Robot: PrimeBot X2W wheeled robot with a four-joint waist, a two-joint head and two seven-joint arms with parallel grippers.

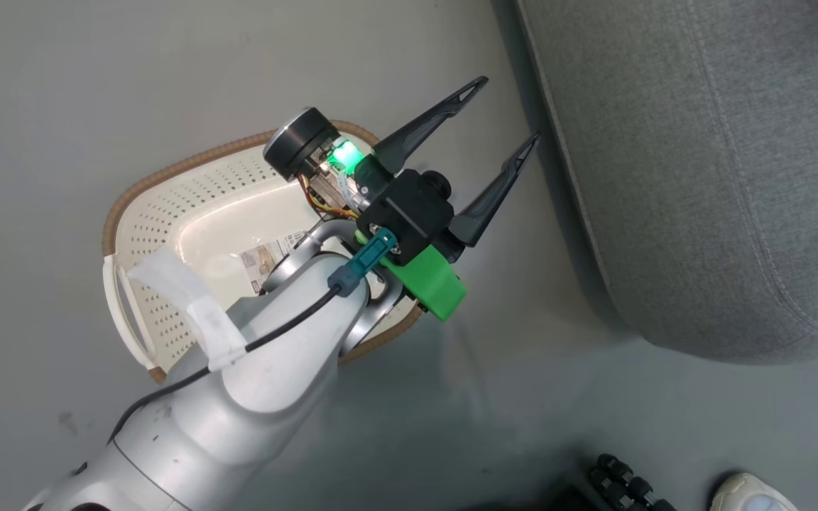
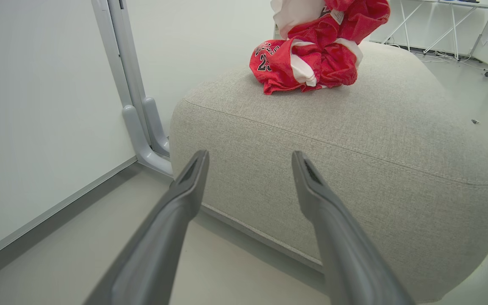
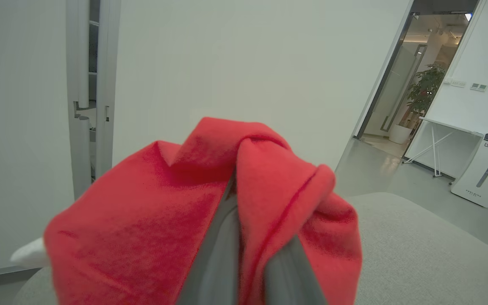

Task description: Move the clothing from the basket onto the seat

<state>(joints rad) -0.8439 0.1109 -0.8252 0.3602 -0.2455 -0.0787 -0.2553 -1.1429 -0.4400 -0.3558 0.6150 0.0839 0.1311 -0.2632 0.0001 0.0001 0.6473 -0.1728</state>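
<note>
Left gripper [image 1: 510,107] spread wide, empty, right gripper [image 3: 250,237] seemingly clamping red clothing [image 3: 151,224]

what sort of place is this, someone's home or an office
Probably an office or lab, not a home: a white trestle desk, a potted plant by a glass doorway, and a bare grey floor.

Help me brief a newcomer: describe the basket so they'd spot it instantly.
Find the big grey seat; on the floor to its left in the head view stands the basket. It is an oval cream tub with perforated walls. Its brown woven-look rim and white handle set it apart.
</note>
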